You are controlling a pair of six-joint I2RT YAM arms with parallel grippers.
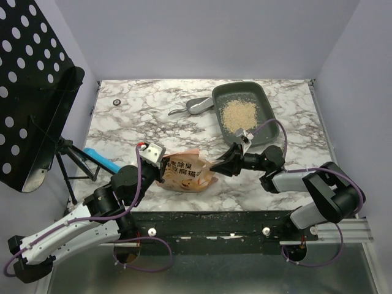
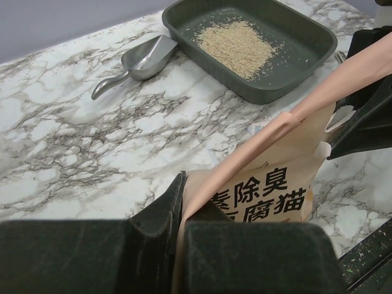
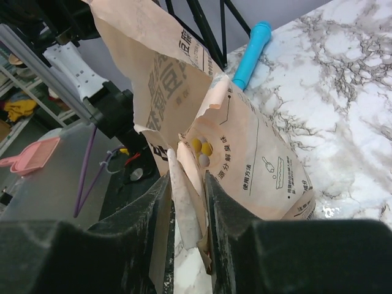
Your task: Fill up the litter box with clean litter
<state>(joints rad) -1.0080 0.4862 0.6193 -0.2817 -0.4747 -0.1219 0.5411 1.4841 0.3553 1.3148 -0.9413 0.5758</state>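
Note:
The dark grey litter box [image 1: 264, 98] stands at the back right of the marble table, with a heap of pale tan clean litter [image 1: 238, 114] inside; both show in the left wrist view, box [image 2: 306, 58] and litter [image 2: 236, 46]. An orange-tan printed litter bag [image 1: 187, 173] lies near the table's front edge between my grippers. My left gripper [image 1: 160, 166] is shut on the bag's left end [image 2: 269, 190]. My right gripper [image 1: 215, 166] is closing on the bag's torn right edge [image 3: 187, 190].
A grey metal scoop [image 1: 195, 108] lies left of the litter box, also in the left wrist view [image 2: 138, 61]. A blue tube [image 1: 101, 159] lies at the table's left edge. A black perforated stand [image 1: 30, 92] leans at the far left.

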